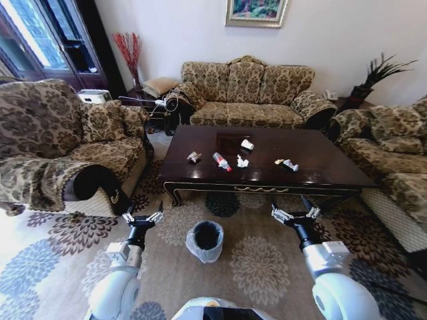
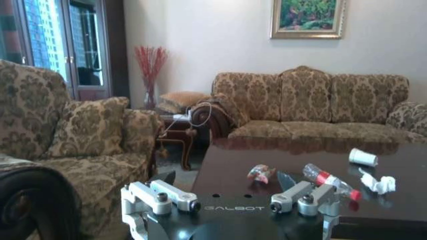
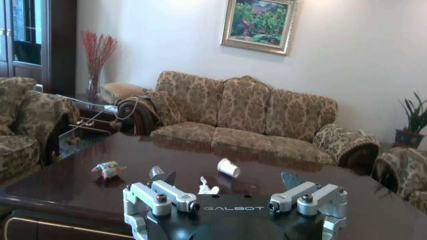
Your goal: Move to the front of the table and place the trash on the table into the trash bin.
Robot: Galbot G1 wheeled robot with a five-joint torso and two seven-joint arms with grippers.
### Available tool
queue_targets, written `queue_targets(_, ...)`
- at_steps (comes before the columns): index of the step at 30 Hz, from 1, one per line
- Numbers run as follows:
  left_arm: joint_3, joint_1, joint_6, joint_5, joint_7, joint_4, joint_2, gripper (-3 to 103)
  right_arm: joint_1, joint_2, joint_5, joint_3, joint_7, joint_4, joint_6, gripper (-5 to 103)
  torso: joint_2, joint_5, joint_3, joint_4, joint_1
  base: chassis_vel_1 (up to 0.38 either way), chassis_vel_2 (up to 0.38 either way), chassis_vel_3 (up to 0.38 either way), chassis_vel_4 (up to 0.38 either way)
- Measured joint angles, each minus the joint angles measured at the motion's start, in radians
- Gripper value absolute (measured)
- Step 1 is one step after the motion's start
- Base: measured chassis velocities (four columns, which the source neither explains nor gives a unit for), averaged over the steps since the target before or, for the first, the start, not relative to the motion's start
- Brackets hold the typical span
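Two grippers are held raised over the patterned carpet [image 1: 267,267], short of the table [image 1: 320,167] and clear of its near edge. The left gripper [image 1: 142,219] is positioned toward the table's left front corner, with its fingers spread wide and nothing held between them. The right gripper [image 1: 294,215] is positioned toward the table's right front part, likewise spread wide and empty.

The trash is distributed across the middle of the dark glossy table top. A crumpled wrapper [image 1: 194,157] is located furthest left. Just right of it lies a clear bottle [image 1: 221,161] with a red label, resting on its side. A crumpled white tissue [image 1: 242,162] lies just beside the bottle. A white paper cup [image 1: 247,145] lies tipped over behind the tissue, nearer the sofa [image 1: 250,93]. A further pair of small wrappers [image 1: 287,164] lies apart to the right.

The trash bin [image 1: 207,240] stands upright on the carpet in front of the table, between the two arms, with a white bag folded over its rim.
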State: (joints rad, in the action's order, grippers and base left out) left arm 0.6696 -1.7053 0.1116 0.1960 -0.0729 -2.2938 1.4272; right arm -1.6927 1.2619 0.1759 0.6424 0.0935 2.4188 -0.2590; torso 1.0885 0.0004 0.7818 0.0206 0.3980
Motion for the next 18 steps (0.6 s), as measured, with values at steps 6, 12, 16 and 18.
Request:
queue_targets(6,0.0,0.0,0.0,0.0,0.0,0.0,0.0,100,0.0,0.0,0.0,0.001,0.0,0.0,0.0,100,0.0,0.0,0.0,-0.0002,0.0,0.005,0.027,-0.008,-0.012)
queue_targets(12,0.0,0.0,0.0,0.001,0.0,0.0,0.0,100,0.0,0.0,0.001,0.001,0.0,0.0,0.0,100,0.0,-0.0004,0.0,0.0001,0.0,0.025,0.021,-0.018,-0.014)
queue_targets(16,0.0,0.0,0.0,0.001,0.0,0.0,0.0,100,0.0,-0.001,0.001,0.001,0.0,0.0,0.0,100,0.0,-0.0003,0.0,0.0,0.0,0.0,0.0,0.0,0.0)
queue_targets(18,0.0,0.0,0.0,0.001,0.0,0.0,0.0,100,0.0,-0.001,0.001,0.001,0.0,0.0,0.0,100,0.0,-0.0002,0.0,0.0,0.0,0.0,0.0,0.0,0.0)
